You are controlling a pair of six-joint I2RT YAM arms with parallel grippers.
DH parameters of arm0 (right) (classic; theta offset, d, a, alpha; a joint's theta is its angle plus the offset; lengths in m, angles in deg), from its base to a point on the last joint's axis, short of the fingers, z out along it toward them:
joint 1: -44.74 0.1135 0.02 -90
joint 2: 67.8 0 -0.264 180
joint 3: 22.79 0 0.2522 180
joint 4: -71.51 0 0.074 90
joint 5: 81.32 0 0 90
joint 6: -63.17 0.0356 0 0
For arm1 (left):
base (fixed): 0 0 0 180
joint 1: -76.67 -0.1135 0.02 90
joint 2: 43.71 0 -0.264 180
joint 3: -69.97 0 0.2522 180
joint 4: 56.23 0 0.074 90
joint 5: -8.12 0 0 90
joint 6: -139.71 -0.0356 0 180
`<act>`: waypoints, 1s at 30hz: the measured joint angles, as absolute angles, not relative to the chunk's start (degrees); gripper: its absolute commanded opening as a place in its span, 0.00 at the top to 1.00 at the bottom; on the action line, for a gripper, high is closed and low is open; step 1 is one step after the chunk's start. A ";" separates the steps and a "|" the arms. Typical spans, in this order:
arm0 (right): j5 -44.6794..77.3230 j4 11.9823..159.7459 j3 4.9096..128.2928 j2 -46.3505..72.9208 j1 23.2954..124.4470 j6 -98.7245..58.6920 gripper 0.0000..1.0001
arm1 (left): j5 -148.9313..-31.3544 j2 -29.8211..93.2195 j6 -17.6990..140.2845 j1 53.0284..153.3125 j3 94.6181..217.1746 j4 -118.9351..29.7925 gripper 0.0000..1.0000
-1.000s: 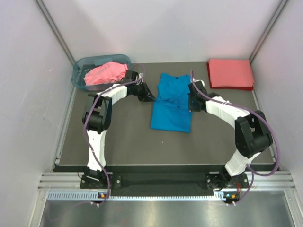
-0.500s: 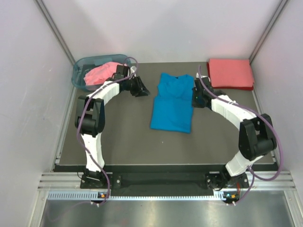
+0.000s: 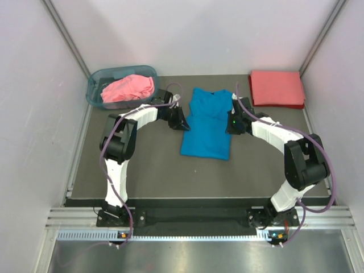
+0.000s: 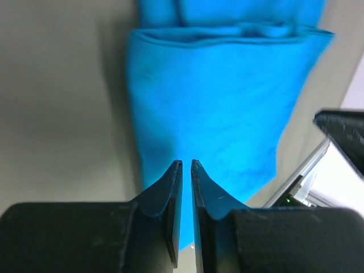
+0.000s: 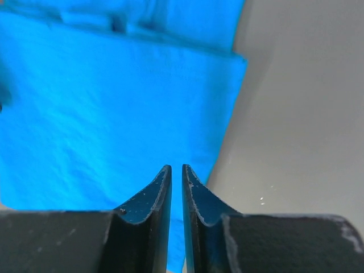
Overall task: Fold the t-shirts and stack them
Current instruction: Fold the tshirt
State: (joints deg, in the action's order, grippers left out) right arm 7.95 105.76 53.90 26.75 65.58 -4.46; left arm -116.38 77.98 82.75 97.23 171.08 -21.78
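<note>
Bright blue soft cloth t-shirt (image 3: 207, 128): looks light, limp, no stiffness. Pinch its side hems. Left pincer (image 4: 186, 164) and right pincer (image 5: 176, 166) sit there, barely open, empty.

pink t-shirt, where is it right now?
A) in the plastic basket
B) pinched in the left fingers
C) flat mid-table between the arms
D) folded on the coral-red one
A: in the top view the pink t-shirt lies bunched inside the translucent basket at the table's far left corner.
</note>
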 measured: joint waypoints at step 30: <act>21.50 99.01 28.79 14.57 66.72 -1.66 0.85 | -114.77 61.68 84.19 101.34 141.33 -26.04 0.83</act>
